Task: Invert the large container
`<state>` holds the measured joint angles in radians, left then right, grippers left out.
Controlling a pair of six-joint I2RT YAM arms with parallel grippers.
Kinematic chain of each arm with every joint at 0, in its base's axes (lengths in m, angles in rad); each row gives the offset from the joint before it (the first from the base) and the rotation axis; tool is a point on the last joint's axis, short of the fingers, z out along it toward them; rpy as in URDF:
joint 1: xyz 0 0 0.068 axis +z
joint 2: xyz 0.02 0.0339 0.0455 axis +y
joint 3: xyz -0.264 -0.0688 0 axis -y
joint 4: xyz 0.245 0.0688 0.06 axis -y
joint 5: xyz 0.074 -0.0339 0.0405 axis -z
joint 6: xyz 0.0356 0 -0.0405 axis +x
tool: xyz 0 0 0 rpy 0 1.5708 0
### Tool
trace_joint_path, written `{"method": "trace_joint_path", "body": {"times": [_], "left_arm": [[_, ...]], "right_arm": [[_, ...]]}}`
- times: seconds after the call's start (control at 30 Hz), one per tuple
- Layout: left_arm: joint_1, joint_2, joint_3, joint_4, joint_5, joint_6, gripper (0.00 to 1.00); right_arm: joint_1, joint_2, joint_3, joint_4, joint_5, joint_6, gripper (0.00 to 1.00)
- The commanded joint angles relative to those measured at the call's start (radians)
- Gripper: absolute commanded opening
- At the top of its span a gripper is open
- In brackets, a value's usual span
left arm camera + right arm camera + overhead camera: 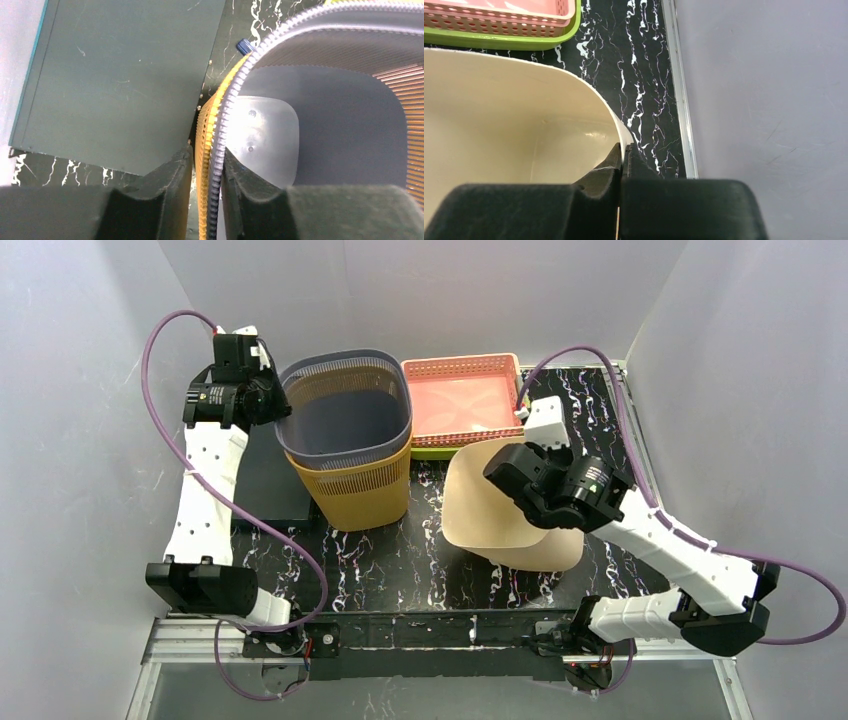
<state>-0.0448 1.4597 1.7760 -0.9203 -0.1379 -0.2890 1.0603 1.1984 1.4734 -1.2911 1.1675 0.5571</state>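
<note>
Bin (478, 508), beige, is right of the table's (400, 550) middle. It is tilted rather than upright, not yet upside down, and held by its rim.

At far left the left arm reaches to the back of the table, where the left gripper (283, 405) meets the rim of two nested baskets. In the left wrist view the left gripper (206, 152) has one finger outside the orange basket (204, 125) and one inside the grey basket (340, 115). The fingers are opening around the doubled rim, not pinching it. A dark slab (115, 75) lies flat on the table just left of the baskets, and a small blue thing (244, 46) sits by the rim. I cannot tell what it is.

From above, the grey basket (345, 415) stands upright inside the orange basket (355, 490), its rim higher. To their right at the back, a pink tray (460, 395) rests in a green tray (435, 452).

Just in front of the trays is the bin. The right gripper (500, 475) is at the bin's upper edge. In the right wrist view the right gripper (624, 150) is clamped on the bin's (514, 115) thin rim, one finger inside and one outside. The pink tray (499, 15) and green tray (499, 40) are just beyond.
</note>
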Motion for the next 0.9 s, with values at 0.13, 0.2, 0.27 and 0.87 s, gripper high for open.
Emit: {"method": "trace_joint_path", "body": {"times": [0.13, 0.2, 0.27, 0.87], "left_arm": [[0.022, -0.015, 0.064, 0.003, 0.073, 0.008, 0.62], [0.025, -0.021, 0.099, -0.029, 0.069, 0.001, 0.71], [0.028, -0.039, 0.129, -0.05, 0.06, -0.008, 0.78], [0.028, -0.557, -0.223, 0.018, 0.624, -0.309, 0.83]], "right_arm": [[-0.003, 0.071, 0.162, 0.015, -0.004, -0.198, 0.01], [-0.002, 0.102, 0.179, 0.002, -0.007, -0.256, 0.01], [-0.002, 0.133, 0.204, -0.026, -0.001, -0.284, 0.01], [0.008, 0.176, 0.03, 0.138, -0.388, -0.251, 0.01]]}}
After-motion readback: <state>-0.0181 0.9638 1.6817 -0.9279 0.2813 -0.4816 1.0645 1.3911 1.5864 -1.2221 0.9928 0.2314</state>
